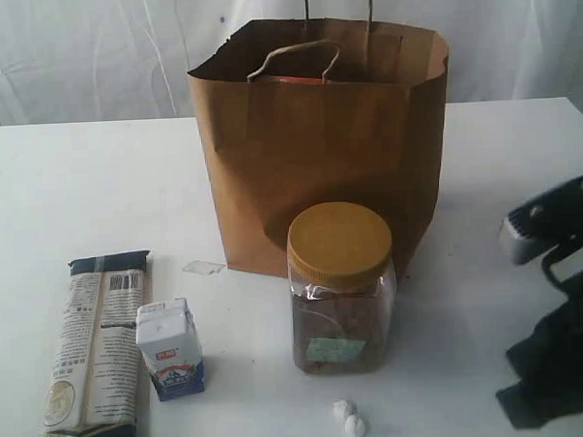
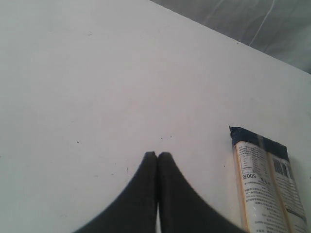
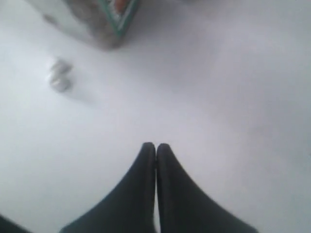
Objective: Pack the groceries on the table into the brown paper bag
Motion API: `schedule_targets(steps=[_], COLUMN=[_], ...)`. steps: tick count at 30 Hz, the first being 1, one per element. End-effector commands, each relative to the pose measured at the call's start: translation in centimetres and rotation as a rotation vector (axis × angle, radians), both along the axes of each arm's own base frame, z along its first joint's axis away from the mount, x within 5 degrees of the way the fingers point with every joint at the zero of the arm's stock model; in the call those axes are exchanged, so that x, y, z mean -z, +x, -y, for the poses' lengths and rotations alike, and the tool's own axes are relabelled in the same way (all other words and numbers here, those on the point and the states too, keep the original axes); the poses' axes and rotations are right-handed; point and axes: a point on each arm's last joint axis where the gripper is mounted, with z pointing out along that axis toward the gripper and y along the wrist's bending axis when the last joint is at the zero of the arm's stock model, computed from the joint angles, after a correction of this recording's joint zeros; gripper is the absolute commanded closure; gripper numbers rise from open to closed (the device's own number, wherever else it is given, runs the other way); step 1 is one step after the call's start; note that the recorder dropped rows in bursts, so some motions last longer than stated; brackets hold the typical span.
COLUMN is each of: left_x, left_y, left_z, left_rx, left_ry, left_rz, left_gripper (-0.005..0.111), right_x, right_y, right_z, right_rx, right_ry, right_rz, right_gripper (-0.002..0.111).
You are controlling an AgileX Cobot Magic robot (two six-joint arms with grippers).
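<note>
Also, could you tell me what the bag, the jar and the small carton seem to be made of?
Brown paper bag: matte kraft paper, creased. Yellow-lidded clear jar: transparent, glossy walls, probably plastic; opaque ridged lid, likely plastic. Small white carton: printed paperboard, judging by its folded top.

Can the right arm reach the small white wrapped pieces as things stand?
Probably yes: only bare table lies between the right tool and the wrapped pieces; the jar stands clear of them. The shut tool must open first.
</note>
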Motion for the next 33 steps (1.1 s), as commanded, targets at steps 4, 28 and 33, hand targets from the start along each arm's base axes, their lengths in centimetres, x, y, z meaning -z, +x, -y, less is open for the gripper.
schedule_targets(steps=[4, 28, 33], left_x=[0.2, 0.2, 0.2], left_y=[0.0, 0.0, 0.0], left_z=[0.0, 0.0, 0.0], left_rx=[0.001, 0.001, 0.001], left_ry=[0.013, 0.013, 0.013], left_rz=[-0.001, -0.001, -0.001], left_gripper=[0.107, 0.107, 0.107], right_x=[1.6, 6.6, 7.2], right_y=[0.5, 0.3, 0.2], right_z=[-3.4, -11.2, -12.0], right_rx=[-0.262, -0.263, -0.230], right_ry=[0.226, -0.054, -0.038], right_rz=[-0.072, -0.071, -0.067], right_gripper=[0.108, 0.108, 0.108])
